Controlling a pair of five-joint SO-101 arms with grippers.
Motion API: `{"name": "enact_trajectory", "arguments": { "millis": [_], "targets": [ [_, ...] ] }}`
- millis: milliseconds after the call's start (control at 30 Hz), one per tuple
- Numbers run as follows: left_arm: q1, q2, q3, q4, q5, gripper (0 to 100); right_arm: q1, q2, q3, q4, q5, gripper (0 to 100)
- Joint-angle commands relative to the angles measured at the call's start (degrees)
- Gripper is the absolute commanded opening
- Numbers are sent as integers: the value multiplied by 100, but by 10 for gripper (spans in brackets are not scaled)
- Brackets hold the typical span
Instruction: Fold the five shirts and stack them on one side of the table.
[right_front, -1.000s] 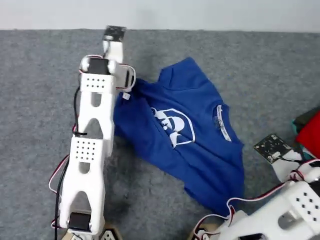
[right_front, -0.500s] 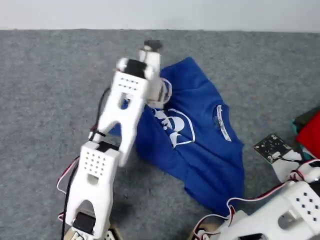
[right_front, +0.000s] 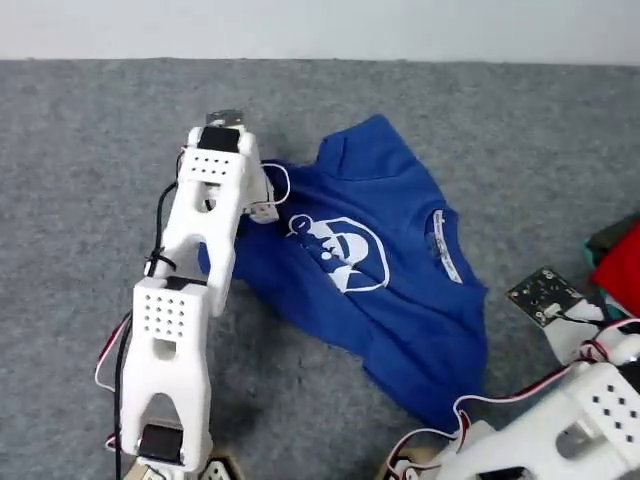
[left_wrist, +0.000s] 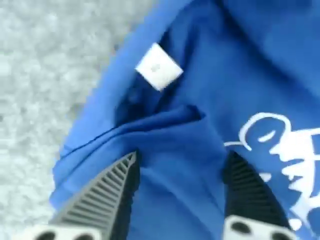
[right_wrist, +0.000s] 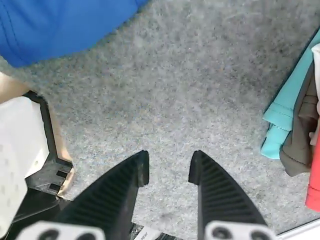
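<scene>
A blue shirt (right_front: 400, 290) with a white print lies spread and rumpled on the grey table. My left arm (right_front: 200, 230) hangs over the shirt's left edge. In the left wrist view my left gripper (left_wrist: 181, 160) is open just above the blue shirt (left_wrist: 170, 135), its fingers either side of a fold near a white tag (left_wrist: 159, 67). My right arm (right_front: 590, 400) sits at the near right. My right gripper (right_wrist: 169, 160) is open over bare carpet, holding nothing, with a corner of the blue shirt (right_wrist: 65, 25) a little way off.
More shirts are piled at the table's right edge: red (right_front: 622, 268) and dark ones in the high view, and teal (right_wrist: 280, 127), brown (right_wrist: 300, 142) and red (right_wrist: 314, 192) ones in the right wrist view. The right arm's base (right_wrist: 30, 165) is close by.
My left arm swung right over the shirt, then came back left and lower onto its left edge. That edge now lies slightly farther left. The right arm has kept still.
</scene>
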Motion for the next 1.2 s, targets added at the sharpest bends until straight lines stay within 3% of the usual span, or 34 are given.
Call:
{"name": "enact_trajectory", "arguments": {
  "millis": [0,67,200,300,500,633,700,833,900,1033,1167],
  "targets": [
    [70,-62,-4,167,-756,116,-48,-31,-26,-75,-35,144],
    [185,-88,-13,167,-1073,14,-48,-48,-26,-66,-35,144],
    [220,-457,136,176,-1266,12,-418,-75,-35,171,-44,146],
    [193,-932,435,176,-1266,12,-1235,-75,-70,655,-404,147],
    [193,-2145,1684,176,-1284,12,-3090,-48,-62,778,-2295,147],
    [185,-2743,2501,167,-1292,13,-4233,-22,88,760,-2708,156],
    [185,-2919,2765,167,-1292,13,-4611,-22,299,752,-2787,210],
    [176,-2980,2879,158,-1292,13,-4725,-22,879,734,-2752,362],
    [176,-3024,2879,158,-1292,13,-4532,-22,1037,716,-2505,385],
    [-62,-3024,2879,158,-1284,14,-3793,-22,1108,532,-1705,329],
    [-387,-3024,2879,158,-1266,14,-3442,-22,1565,268,-1433,252]
  ]
}}
